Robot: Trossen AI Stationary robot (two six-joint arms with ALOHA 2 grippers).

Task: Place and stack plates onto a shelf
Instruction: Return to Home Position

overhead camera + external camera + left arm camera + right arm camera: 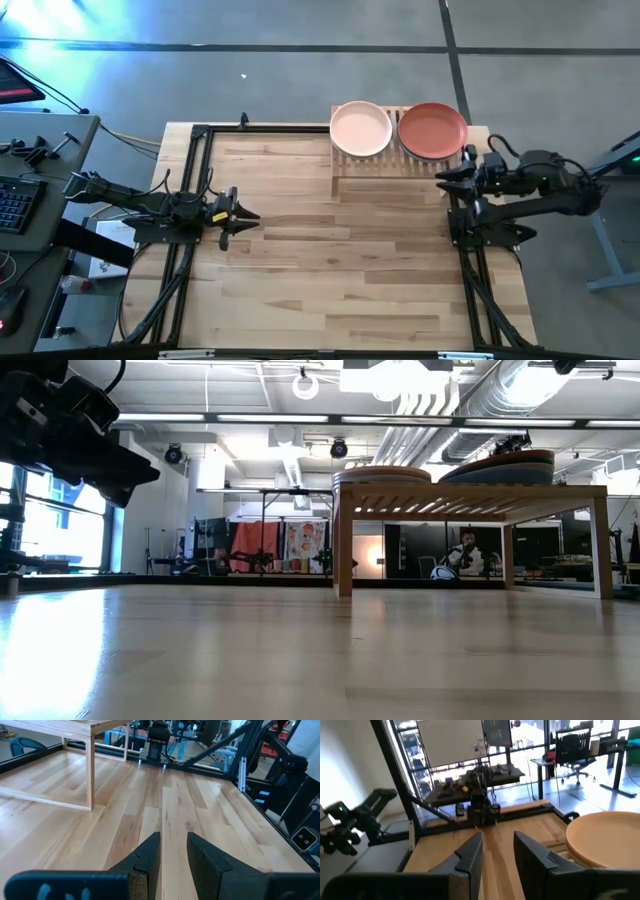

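Plates: 2 stacks on the shelf [390,175], a left stack [381,476] and a right stack [505,466]. From above only 2 tops show: 1 peach plate [360,129] at left, 1 orange-red plate [432,131] at right. Low view shows approx. 3–4 rims per stack; exact no. unclear. Shelf: 1. Table [340,270]: 1. Arms: 2, w/ 1 gripper each: left gripper [245,215], right gripper [445,178]. Person [465,552] in far bkgd: 1.
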